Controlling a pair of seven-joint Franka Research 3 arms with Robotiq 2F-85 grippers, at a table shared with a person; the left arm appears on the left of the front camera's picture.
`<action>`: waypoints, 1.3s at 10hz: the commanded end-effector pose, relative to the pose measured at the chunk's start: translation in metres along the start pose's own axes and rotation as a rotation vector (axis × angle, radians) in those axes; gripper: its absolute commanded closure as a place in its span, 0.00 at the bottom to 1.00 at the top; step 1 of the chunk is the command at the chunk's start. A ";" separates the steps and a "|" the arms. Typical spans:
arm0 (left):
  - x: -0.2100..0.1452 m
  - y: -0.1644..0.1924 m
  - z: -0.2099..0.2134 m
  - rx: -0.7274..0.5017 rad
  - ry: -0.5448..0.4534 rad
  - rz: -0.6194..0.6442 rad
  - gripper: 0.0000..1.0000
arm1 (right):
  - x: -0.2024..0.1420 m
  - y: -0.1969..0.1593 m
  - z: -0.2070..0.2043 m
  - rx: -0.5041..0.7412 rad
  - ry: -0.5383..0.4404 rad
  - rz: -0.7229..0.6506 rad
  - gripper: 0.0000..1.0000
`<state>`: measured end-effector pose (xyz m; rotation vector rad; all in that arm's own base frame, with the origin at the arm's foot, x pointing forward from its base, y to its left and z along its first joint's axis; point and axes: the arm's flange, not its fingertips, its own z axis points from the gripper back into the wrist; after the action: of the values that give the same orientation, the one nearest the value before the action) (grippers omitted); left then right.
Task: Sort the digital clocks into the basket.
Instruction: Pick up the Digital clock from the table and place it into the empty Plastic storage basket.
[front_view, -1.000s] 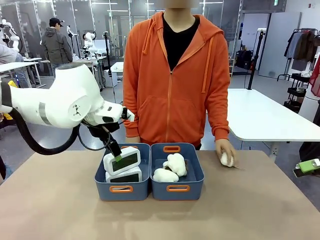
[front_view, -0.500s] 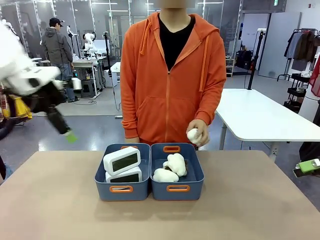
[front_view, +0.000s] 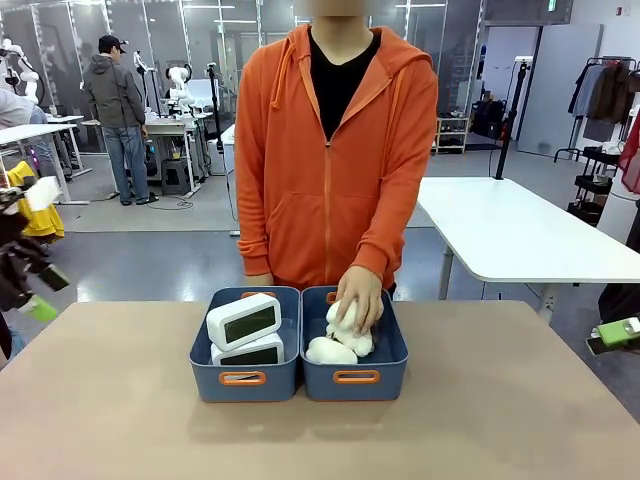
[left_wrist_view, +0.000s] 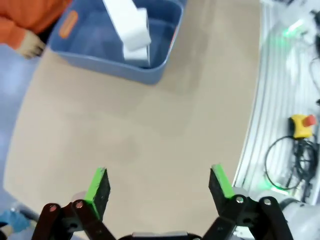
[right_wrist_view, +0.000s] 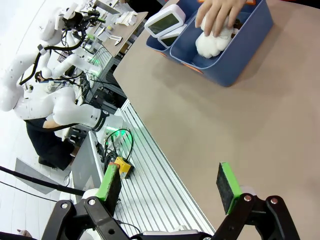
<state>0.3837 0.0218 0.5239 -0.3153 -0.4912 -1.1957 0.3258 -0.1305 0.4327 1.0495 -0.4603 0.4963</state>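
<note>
Left gripper (front_view: 38, 308) withdrawn to frame's left edge, fingers wide; we see both digital clocks (front_view: 243, 322) in basket (front_view: 243, 378); person's hand (front_view: 359, 296) now on plush toys (front_view: 331, 350). Right gripper (right_wrist_view: 170, 186) fingers wide.

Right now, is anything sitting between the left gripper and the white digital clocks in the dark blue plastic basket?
Nothing visible does. The open left gripper hangs over bare tan tabletop, and both white digital clocks already lie stacked in the dark blue plastic basket.
</note>
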 end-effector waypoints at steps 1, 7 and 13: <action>-0.020 -0.002 0.009 0.075 -0.052 0.088 0.00 | 0.001 0.003 0.001 0.009 0.001 0.004 0.03; -0.032 0.001 0.019 0.059 -0.026 0.090 0.00 | 0.001 0.003 0.001 0.009 0.001 0.004 0.03; -0.032 0.001 0.019 0.059 -0.026 0.090 0.00 | 0.001 0.003 0.001 0.009 0.001 0.004 0.03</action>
<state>0.3705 0.0567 0.5234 -0.3022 -0.5308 -1.0764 0.3258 -0.1306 0.4327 1.0495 -0.4605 0.4963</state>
